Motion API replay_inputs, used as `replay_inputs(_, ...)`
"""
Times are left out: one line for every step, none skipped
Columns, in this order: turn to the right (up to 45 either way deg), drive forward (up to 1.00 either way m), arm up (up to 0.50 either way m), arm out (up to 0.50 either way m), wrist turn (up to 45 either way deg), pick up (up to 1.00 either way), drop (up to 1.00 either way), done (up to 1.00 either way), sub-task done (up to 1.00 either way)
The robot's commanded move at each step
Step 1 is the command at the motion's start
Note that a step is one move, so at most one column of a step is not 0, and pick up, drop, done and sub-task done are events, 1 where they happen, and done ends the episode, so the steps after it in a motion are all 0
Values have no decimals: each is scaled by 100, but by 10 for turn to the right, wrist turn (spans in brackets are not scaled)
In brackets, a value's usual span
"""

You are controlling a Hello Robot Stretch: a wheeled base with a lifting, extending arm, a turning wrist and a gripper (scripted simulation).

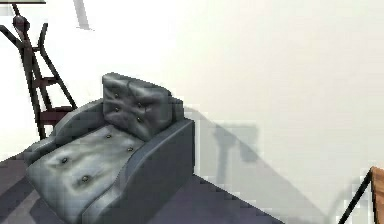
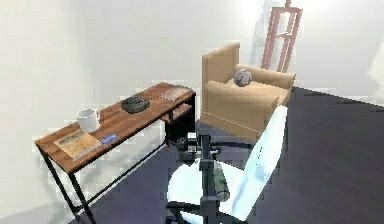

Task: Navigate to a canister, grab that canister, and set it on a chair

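Canister is, I believe, the dark green cylinder by the arm, so the grab is done, and it is already at the seat of the white office chair near on the right. The gripper is beside the desk; I cannot tell if its fingers are apart or together, nor if it holds anything. Inside the white mug on the desk and the dark bowl farther along I cannot see.
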Motion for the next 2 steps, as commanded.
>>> replay_inputs(0, 0, 10, 0, 0, 0, 0, 0, 0)
replay_inputs(0, 0, 0, -8, 0, 0, 0, 0, 0)
